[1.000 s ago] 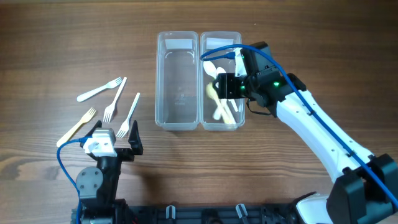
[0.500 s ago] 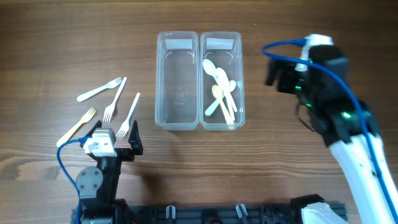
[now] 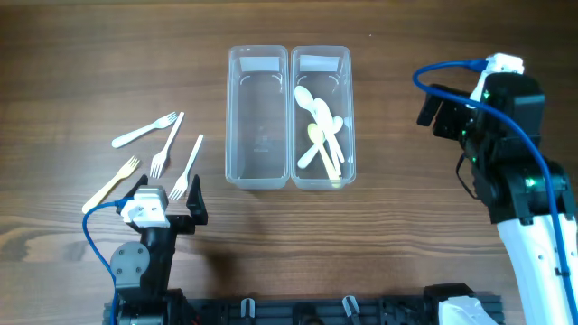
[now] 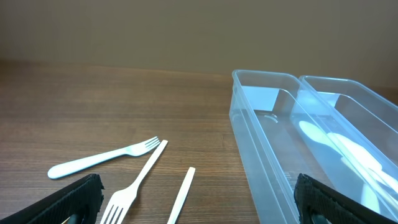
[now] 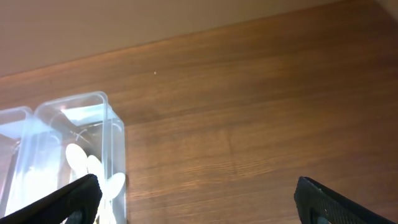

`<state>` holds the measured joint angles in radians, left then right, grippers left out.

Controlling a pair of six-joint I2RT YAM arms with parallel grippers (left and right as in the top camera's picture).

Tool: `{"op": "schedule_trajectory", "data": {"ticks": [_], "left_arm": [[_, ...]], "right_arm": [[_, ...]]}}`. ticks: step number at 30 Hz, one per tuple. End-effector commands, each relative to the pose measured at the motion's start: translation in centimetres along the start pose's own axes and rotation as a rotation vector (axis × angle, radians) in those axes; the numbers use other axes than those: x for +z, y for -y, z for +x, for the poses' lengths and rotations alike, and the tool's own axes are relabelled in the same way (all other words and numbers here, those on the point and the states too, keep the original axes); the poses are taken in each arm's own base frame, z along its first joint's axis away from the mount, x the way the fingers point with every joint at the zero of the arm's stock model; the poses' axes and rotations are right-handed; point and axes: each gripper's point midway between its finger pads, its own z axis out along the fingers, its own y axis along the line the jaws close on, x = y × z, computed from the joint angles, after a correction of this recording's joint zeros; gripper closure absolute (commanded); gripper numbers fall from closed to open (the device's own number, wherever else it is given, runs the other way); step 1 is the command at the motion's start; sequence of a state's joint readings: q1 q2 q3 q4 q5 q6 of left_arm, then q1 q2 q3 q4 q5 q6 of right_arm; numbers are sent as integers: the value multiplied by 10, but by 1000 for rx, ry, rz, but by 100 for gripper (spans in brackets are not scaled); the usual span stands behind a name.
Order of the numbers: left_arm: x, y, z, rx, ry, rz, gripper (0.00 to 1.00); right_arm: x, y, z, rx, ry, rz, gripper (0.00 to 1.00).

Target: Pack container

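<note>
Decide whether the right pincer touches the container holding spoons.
Apart. The overhead view shows a wide strip of table between the right pincer and the spoon container.

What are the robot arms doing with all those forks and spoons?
They are packing plastic cutlery into two clear tubs. The spoons lie in the right tub; the left tub is empty. Four forks lie on the table, just ahead of the left end effector, which is open and holds nothing. The right end effector hovers open and empty, off to the tubs' right side.
</note>
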<state>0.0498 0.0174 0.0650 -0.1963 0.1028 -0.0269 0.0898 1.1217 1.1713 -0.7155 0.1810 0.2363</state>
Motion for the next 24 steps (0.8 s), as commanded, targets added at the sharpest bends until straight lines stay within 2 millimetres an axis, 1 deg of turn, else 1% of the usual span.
{"op": "schedule_trajectory", "data": {"ticks": [1, 8, 15, 16, 18, 21, 23, 24], "left_arm": [[0, 0, 0, 20, 6, 1, 0], [0, -3, -3, 21, 18, -20, 0], [0, -3, 0, 19, 6, -14, 0], [0, -1, 0, 19, 6, -7, 0], [0, 11, -3, 22, 17, 62, 0], [-11, 46, -33, 49, 112, 259, 0], [-23, 50, -65, 9, 154, 266, 0], [-27, 49, -77, 8, 160, 250, 0]], "right_arm": [[9, 3, 0, -19, -17, 28, 0], [36, 2, 16, -36, -100, 47, 0], [63, 1, 35, -53, -189, 68, 0], [67, 1, 38, -56, -203, 71, 0], [73, 1, 43, -60, -222, 75, 0], [82, 1, 51, -66, -254, 82, 0], [87, 2, 55, -69, -272, 87, 0], [88, 2, 56, -70, -275, 87, 0]]}}
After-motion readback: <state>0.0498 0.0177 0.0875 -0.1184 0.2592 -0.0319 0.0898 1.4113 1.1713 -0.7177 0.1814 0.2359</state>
